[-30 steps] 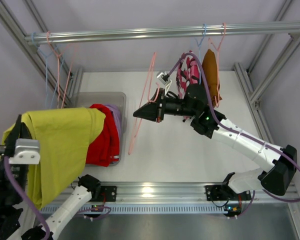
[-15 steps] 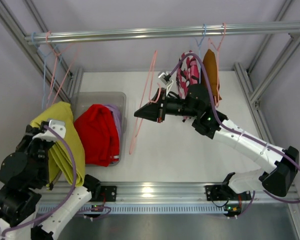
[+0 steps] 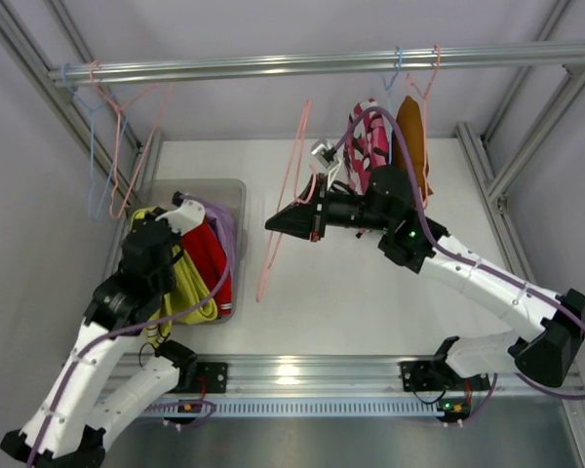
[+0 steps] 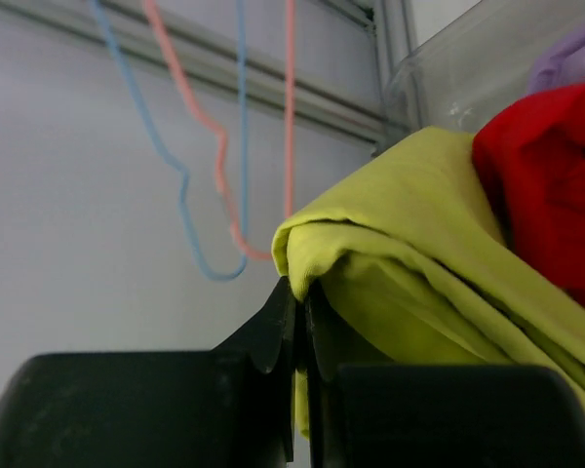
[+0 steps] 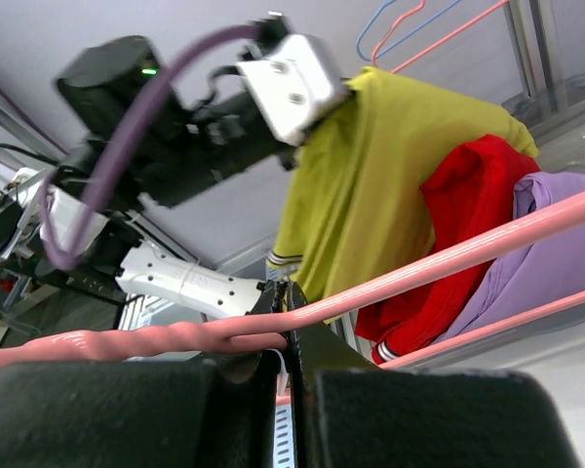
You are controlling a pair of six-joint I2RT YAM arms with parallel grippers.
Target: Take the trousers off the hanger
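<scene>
The left gripper [image 4: 300, 297] is pinched shut on a fold of the yellow-green trousers [image 4: 419, 234]. The cloth bunches right at its fingertips and spills over the near-left side of the bin [image 3: 207, 185]. There it lies against the red trousers [image 3: 214, 265], with the lilac trousers [image 3: 226, 222] on their far side in the same bin. The right gripper [image 5: 285, 310] is clamped on the wire of a pink hanger [image 5: 448, 255], holding it above the middle of the table [image 3: 351, 292], well apart from the bin.
</scene>
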